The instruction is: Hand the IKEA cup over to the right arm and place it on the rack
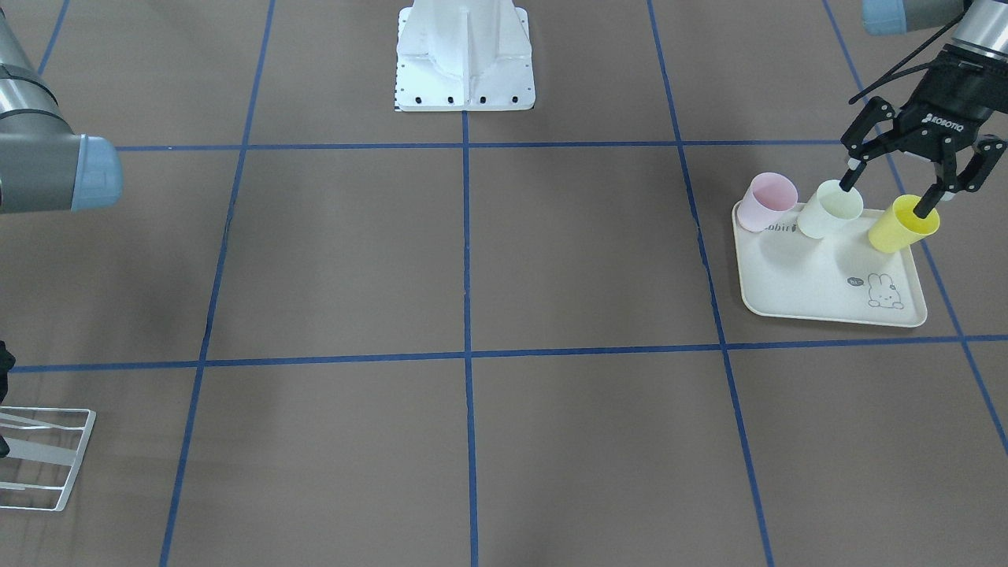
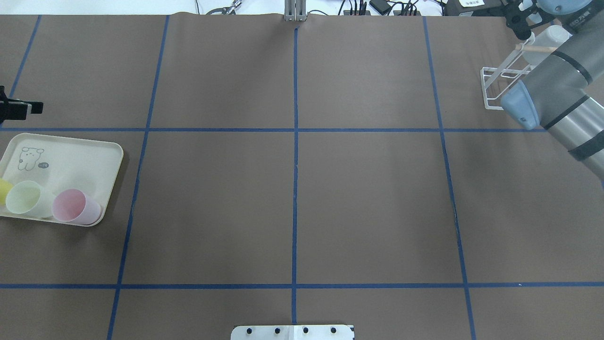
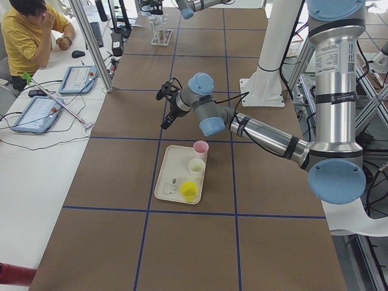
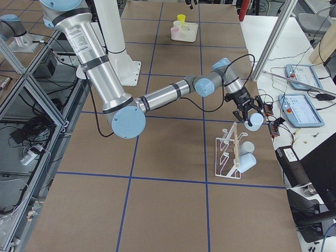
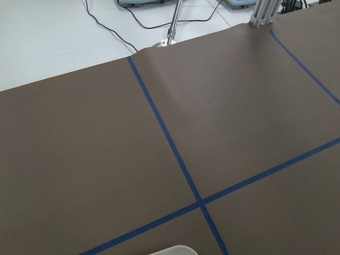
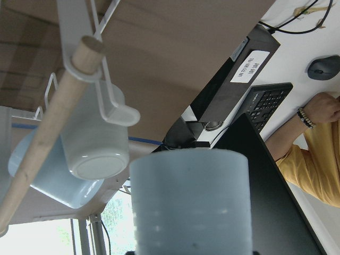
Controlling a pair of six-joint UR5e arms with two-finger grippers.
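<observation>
Rack (image 4: 228,155): hung cups (image 4: 247,161) on it. Just beyond, R gripper (image 4: 247,114) clamped on pale blue IKEA cup (image 4: 255,121), beside rack's wooden rod. Far end: L gripper (image 1: 887,197) spread wide, empty, near rabbit-print tray (image 1: 819,293).

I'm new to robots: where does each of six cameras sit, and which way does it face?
Front-facing: across the table, looking down toward the robot's base; open left hand on the view's right.
Overhead: behind the robot, facing forward and down; right arm enters at right.
Exterior left: table's end; left arm nearest.
Exterior right: opposite end; right arm nearest, at the rack.
Left wrist: bare table, no hand.
Right wrist: its blue cup, the rack.
Shared: both side views show the tray.
</observation>
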